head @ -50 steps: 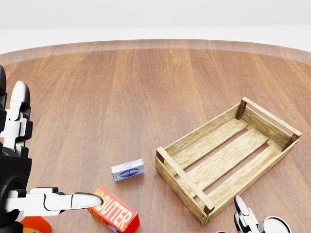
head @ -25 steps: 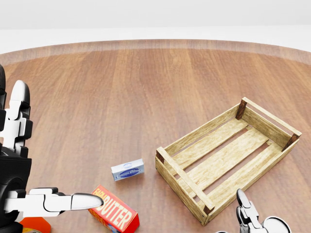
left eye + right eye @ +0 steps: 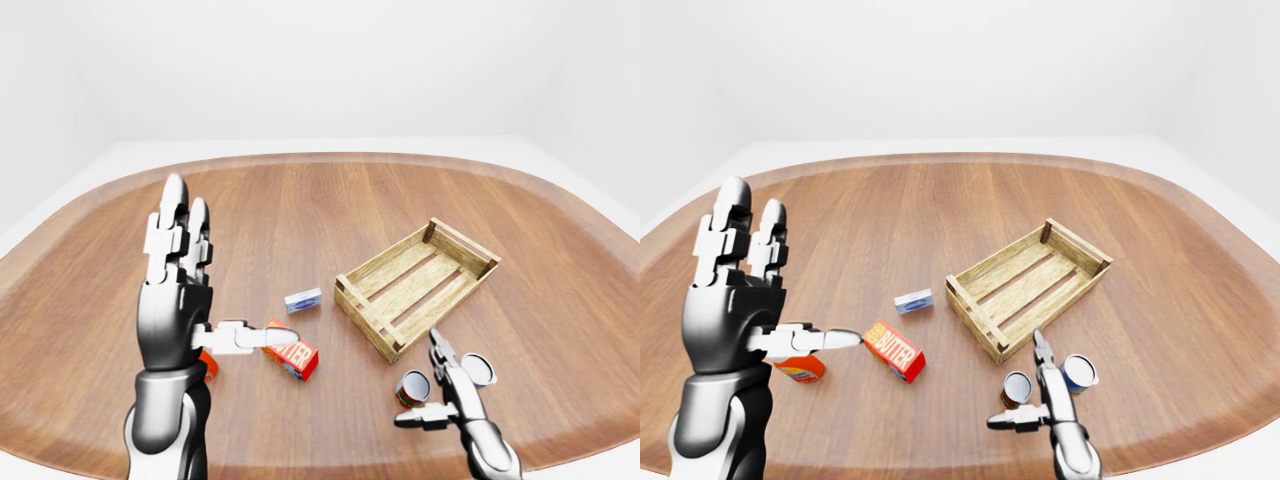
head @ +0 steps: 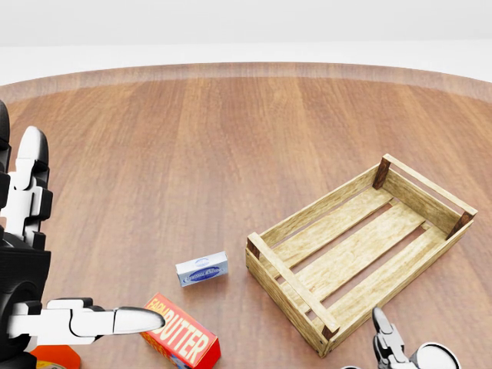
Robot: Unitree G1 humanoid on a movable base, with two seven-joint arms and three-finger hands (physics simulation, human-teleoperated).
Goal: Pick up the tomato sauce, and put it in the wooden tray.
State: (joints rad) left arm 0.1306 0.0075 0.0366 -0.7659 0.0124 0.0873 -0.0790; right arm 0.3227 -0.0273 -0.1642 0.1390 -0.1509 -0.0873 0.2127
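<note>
Two cans stand near the table's (image 3: 90, 250) bottom edge in the eye views: a red-labelled one, the tomato sauce (image 3: 1017, 389), and a blue-sided one (image 3: 1078, 372) just right of it; no print on either can be made out. Right hand (image 3: 1045, 402) sits between and below them, fingers spread, thumb out to the left — closed on nothing, though whether a finger touches a can is unclear. Wooden tray (image 4: 361, 250) lies empty toward the table's right side, slats bare, near the cans. Left hand (image 3: 185, 290) is raised, fingers straight up and apart, thumb pointing right over the red box reading "BUTTER" (image 4: 181, 340). Small white-and-blue packet (image 4: 201, 269) lies between box and tray — label too small to read. Orange-red container (image 3: 800, 368) sits under the left hand.
</note>
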